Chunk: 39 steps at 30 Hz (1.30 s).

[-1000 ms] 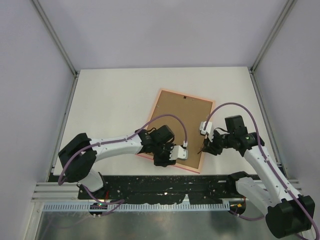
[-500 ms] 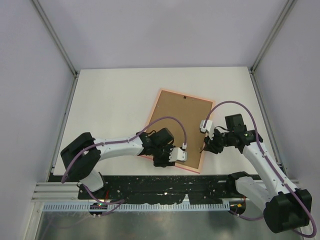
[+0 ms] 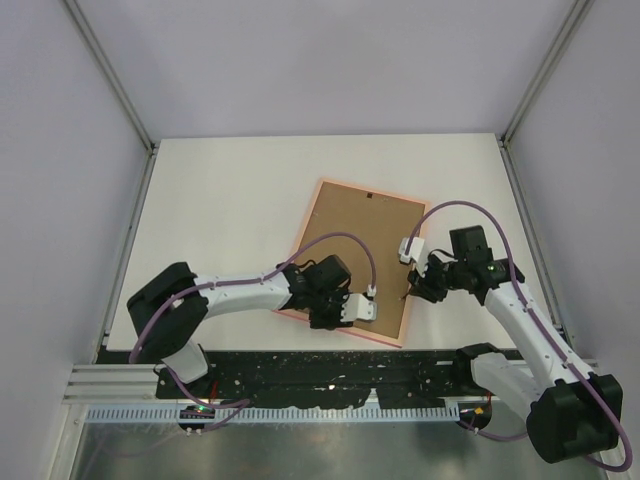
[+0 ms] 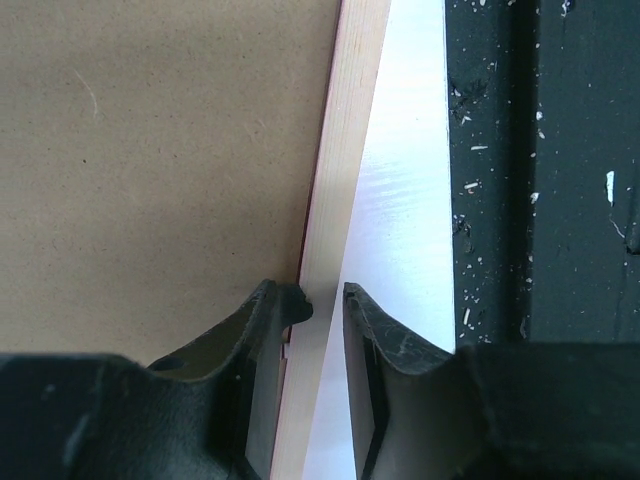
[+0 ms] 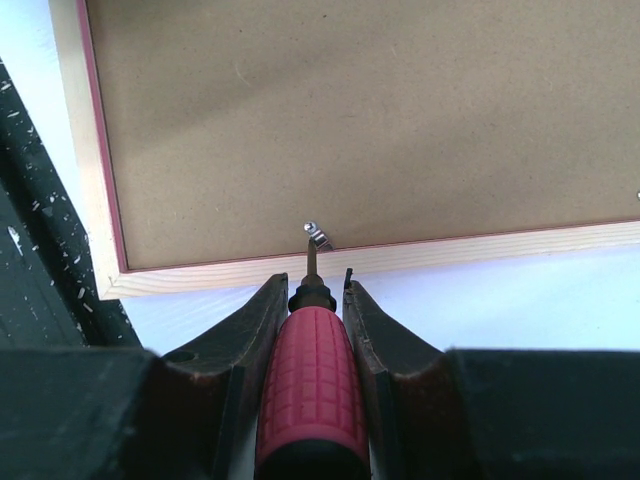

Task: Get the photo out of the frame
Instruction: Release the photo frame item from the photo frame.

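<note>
The pink frame (image 3: 375,192) lies face down on the white table, its paler back rail showing in the left wrist view (image 4: 345,150) and the right wrist view (image 5: 480,248). The brown backing board (image 3: 360,250) fills it. The photo is hidden under the board. My left gripper (image 3: 333,320) (image 4: 325,300) is closing on the frame's near rail, one finger on each side. My right gripper (image 3: 412,293) (image 5: 315,283) is shut on a red-handled screwdriver (image 5: 308,380), whose tip touches a small metal clip (image 5: 316,236) at the frame's right rail.
A black speckled base strip (image 3: 300,365) (image 4: 540,150) runs along the table's near edge, close to the frame's near corner. Grey enclosure walls and metal posts (image 3: 110,80) bound the table on the left, back and right.
Both arms shifted only slightly. The right gripper with the screwdriver edged a little towards the frame's right rail. The frame stays in place.
</note>
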### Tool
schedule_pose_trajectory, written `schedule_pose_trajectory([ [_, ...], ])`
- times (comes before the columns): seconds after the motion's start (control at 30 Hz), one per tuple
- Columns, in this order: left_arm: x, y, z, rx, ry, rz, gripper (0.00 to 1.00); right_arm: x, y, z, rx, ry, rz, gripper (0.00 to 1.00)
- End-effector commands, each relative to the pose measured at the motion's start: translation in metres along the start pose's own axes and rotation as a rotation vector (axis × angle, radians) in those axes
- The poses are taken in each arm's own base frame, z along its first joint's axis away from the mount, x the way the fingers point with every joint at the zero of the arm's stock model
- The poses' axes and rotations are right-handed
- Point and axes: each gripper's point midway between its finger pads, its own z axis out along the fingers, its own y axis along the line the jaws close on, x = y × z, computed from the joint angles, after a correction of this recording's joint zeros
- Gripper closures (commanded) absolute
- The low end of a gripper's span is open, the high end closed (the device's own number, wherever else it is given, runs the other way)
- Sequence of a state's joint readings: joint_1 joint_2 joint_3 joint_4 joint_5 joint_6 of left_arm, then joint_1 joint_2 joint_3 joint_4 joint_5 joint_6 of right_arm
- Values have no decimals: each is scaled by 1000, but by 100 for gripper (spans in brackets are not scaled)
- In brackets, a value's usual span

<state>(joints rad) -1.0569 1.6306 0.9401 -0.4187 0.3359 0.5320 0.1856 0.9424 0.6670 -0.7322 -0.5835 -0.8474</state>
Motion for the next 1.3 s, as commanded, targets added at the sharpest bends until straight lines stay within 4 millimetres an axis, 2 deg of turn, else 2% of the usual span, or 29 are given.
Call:
schedule_pose_trajectory([
  [0.0,0,-12,5,63,14,-12,69,-12,5,-6,-41,-38,-40,92],
  [0.23,2,-13,8,73,25,-27,71,-5,6,-8,-41,3,-50,92],
  [0.43,6,-11,10,62,42,-39,74,0,-2,-9,-5,33,-72,92],
  [0.7,11,-12,15,50,72,-37,72,4,-8,-7,18,66,-106,92],
  [1.07,15,-19,21,78,100,-24,78,-8,-12,-1,58,54,-299,92],
  [1.27,19,-25,23,100,110,-15,82,-1,-13,-1,47,93,-419,92],
])
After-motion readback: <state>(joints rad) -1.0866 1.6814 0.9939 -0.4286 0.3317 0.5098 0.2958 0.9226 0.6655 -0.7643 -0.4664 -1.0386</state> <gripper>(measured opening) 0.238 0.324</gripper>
